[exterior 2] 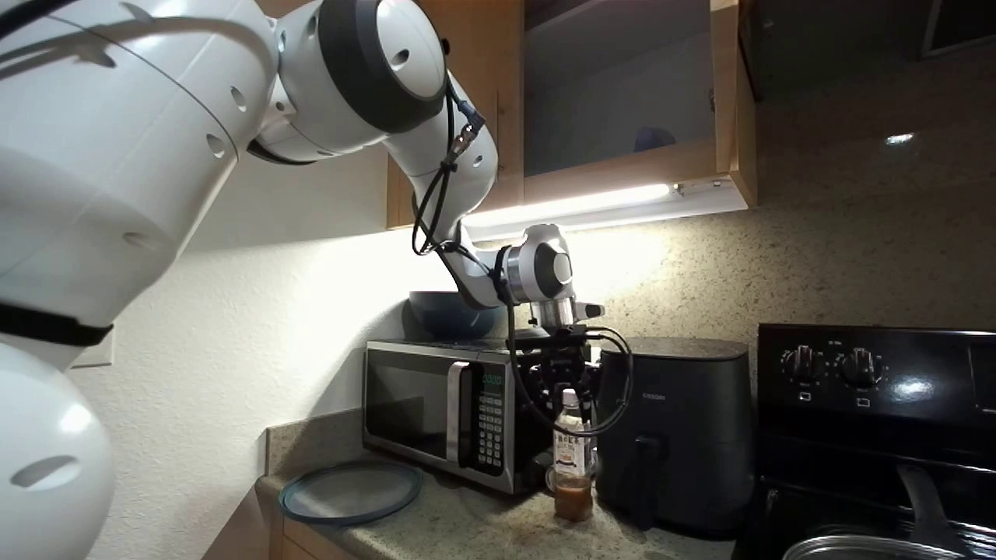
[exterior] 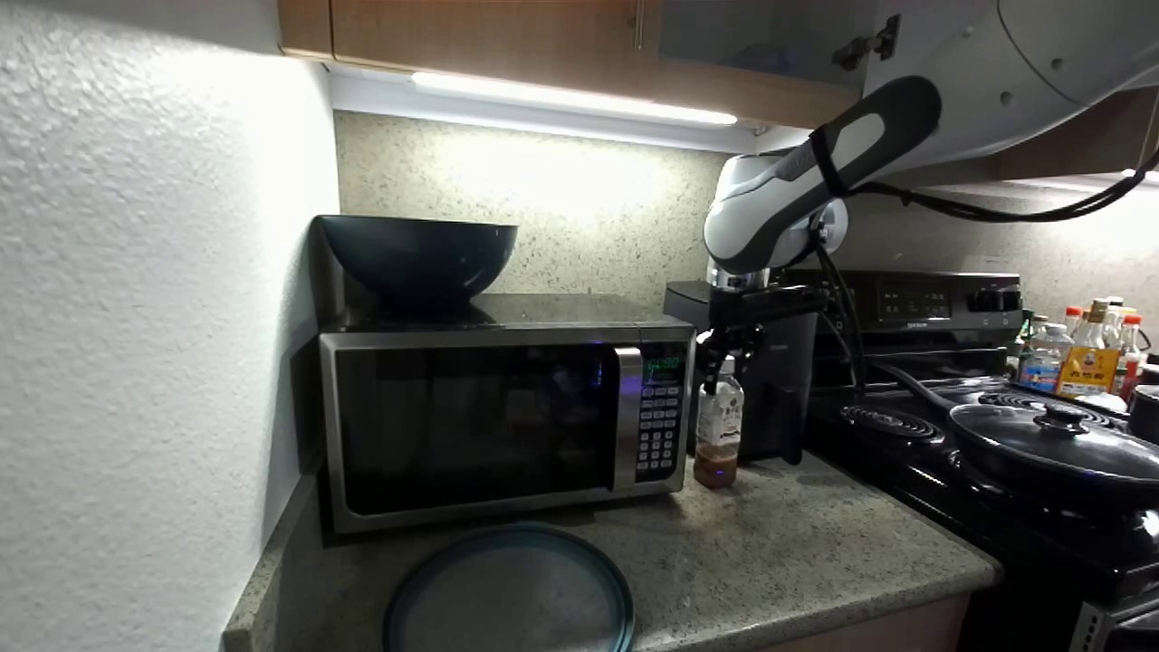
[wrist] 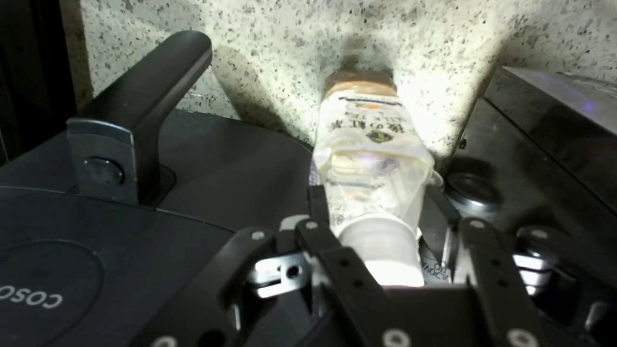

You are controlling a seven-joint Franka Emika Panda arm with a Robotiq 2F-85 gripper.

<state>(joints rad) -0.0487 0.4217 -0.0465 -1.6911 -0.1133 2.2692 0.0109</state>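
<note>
A clear plastic bottle point(exterior: 720, 421) with a white cap, a pale label and some brown liquid at its bottom stands upright on the counter. In both exterior views my gripper point(exterior 2: 570, 400) points down over it from above. The wrist view shows the gripper point(wrist: 376, 192) with one finger on each side of the bottle point(wrist: 368, 127), against its upper part just below the cap. The fingers look to be still closing on it, though the right contact is partly hidden. The bottle's base rests on the speckled counter point(wrist: 270, 29).
Close beside the bottle stand a black air fryer point(exterior 2: 673, 435) with a protruding handle point(wrist: 149, 91) and a microwave point(exterior: 507, 426) with a dark bowl point(exterior: 416, 258) on top. A round blue-rimmed lid point(exterior: 618, 580) lies in front. The stove bears a lidded pan point(exterior: 1041, 435).
</note>
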